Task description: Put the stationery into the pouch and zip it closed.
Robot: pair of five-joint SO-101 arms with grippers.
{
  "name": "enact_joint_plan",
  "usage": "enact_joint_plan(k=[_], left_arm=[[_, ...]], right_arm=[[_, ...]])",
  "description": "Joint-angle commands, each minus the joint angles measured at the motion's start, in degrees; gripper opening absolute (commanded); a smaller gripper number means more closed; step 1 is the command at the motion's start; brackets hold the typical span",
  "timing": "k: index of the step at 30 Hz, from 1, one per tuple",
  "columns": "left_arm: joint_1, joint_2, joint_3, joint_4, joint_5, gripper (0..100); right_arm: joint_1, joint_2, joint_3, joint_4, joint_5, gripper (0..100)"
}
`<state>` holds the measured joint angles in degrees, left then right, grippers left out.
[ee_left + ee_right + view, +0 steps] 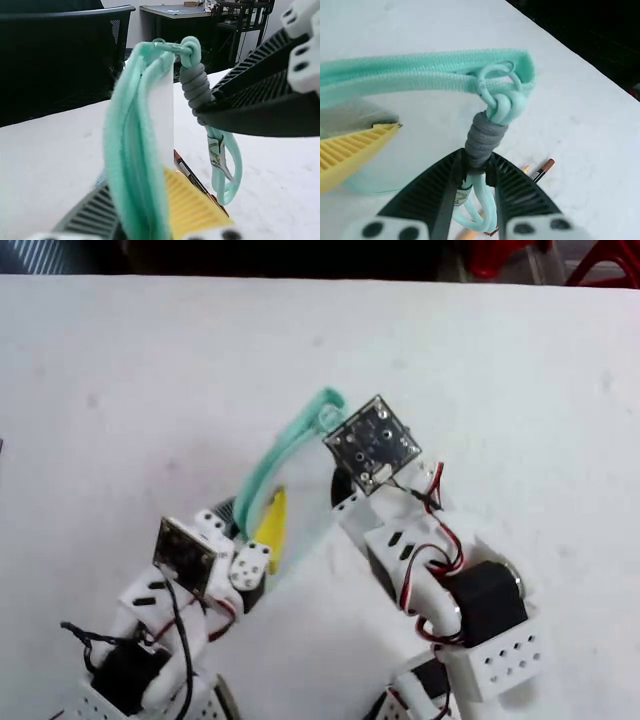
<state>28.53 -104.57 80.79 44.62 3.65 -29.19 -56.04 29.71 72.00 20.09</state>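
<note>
**Two claws hold a mint pouch by its ends over a white desk**

From above we see a white desk (130, 370) with two arms entering from the near edge. A pouch (268, 465) is stretched between them. It has a mint-green zip edge and a pale, see-through body, and it stands on edge with the zip uppermost.

The left claw (137, 180) is clamped on the near end of the pouch. One yellow finger (192, 205) presses one side and a dark ribbed finger presses the other, with the mint edge rising straight up between them.

The right claw (479, 159) is at the far end. Its two black fingers are closed together on the pull cord (485, 135), gripping it at its grey wrapped part. Above the grip, the cord's mint loops pass through a ring at the end of the zip. Below the grip, the rest of the cord hangs down in a loose loop.

Just beyond the right claw we see the ends of two pencils (543, 169), one pale yellow and one dark brown. We cannot tell whether they are inside the clear pouch or on the desk beside it, nor how far the zip is closed.
</note>
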Motion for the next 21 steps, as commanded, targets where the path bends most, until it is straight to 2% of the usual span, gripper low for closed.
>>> enact_joint_plan(k=[1, 5, 11, 21], left_arm=[[0.75, 0.13, -0.18, -1.32, -0.62, 2], [0.75, 0.13, -0.18, -1.32, -0.79, 2], [0.75, 0.13, -0.26, -1.32, -0.88, 2], [0.66, 0.13, -0.18, -2.02, -0.97, 2]], right_arm=[[-0.40, -0.92, -0.88, -0.66, -0.18, 1.9], [-7.78, -0.40, -4.92, 2.33, 0.09, 1.9], [-22.02, -0.04, -11.25, 8.40, 7.65, 1.9], [-26.68, 6.55, -12.22, 15.08, 11.16, 2.6]])
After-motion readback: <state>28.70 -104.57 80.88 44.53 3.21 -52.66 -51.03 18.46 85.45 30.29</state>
